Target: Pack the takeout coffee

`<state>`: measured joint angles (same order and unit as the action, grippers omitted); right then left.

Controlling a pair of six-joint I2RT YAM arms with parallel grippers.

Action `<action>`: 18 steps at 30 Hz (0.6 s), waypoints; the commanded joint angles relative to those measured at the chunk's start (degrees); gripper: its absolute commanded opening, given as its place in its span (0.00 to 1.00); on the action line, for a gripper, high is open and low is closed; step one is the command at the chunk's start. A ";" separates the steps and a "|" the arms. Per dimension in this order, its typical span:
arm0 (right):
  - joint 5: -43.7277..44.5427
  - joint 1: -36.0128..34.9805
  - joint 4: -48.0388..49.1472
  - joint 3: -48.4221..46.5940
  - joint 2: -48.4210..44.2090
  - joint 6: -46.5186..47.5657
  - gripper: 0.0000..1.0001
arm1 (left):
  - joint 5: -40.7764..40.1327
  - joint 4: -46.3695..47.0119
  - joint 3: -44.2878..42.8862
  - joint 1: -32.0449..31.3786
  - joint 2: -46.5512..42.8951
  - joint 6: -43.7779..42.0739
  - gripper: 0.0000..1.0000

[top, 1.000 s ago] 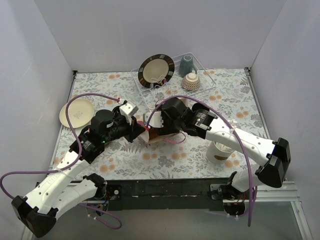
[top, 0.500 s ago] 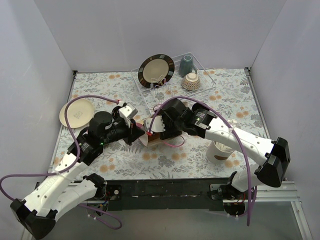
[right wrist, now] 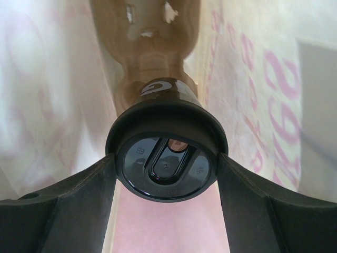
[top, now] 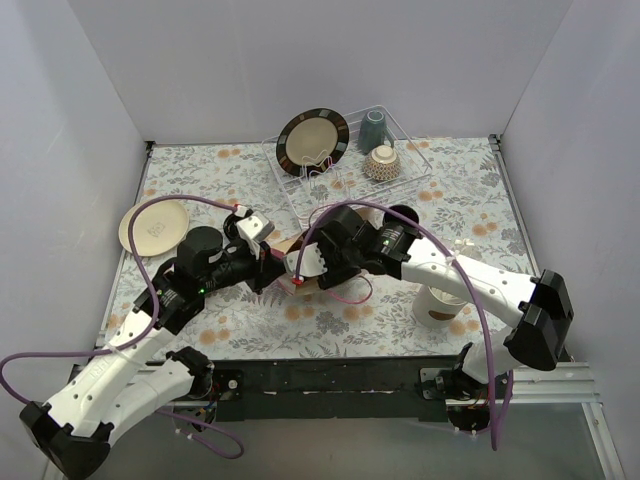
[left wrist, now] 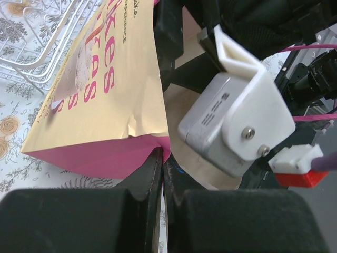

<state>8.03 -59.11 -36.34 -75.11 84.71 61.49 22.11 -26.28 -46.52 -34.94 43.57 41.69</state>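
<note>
Nearest to the bases, on the right side of the floral table, a white cup is seen standing beside the right arm; its contents cannot be made out from above. At mid-table the two arms are seen meeting at a paper bag, cream with pink lettering and a pink fold. The left gripper is pressed together on the bag's pink edge, the paper being pinched between its two black fingers. The right gripper is seen inside the bag's mouth, its jaws spread wide around a takeout coffee, a brown cup with a round black lid that is clamped on both sides. The cup is thus held inside the bag, with cream walls and faint pink letters close on either side; whether it touches the bag's bottom cannot be judged with confidence. Further back on the left, a cream plate is laid flat. At the far edge a wire rack is set, in which a dark-rimmed plate is stood upright, with a grey-blue mug and a patterned bowl beside it.
</note>
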 commanded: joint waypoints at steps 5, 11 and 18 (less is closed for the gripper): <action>2.50 -1.62 3.44 3.64 0.73 2.84 0.40 | 1.62 -0.17 0.64 0.13 -0.15 -2.66 0.00; 6.47 -1.36 9.97 7.17 -0.24 2.23 0.41 | 1.35 -0.70 1.00 0.13 -1.47 -5.65 0.00; 5.15 0.13 11.11 5.94 -1.29 -1.03 0.40 | 1.45 -1.93 -0.06 0.13 0.72 -6.71 0.00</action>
<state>12.32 -59.92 -28.82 -67.92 85.54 61.54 22.57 -26.94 -45.52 -34.94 43.72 36.56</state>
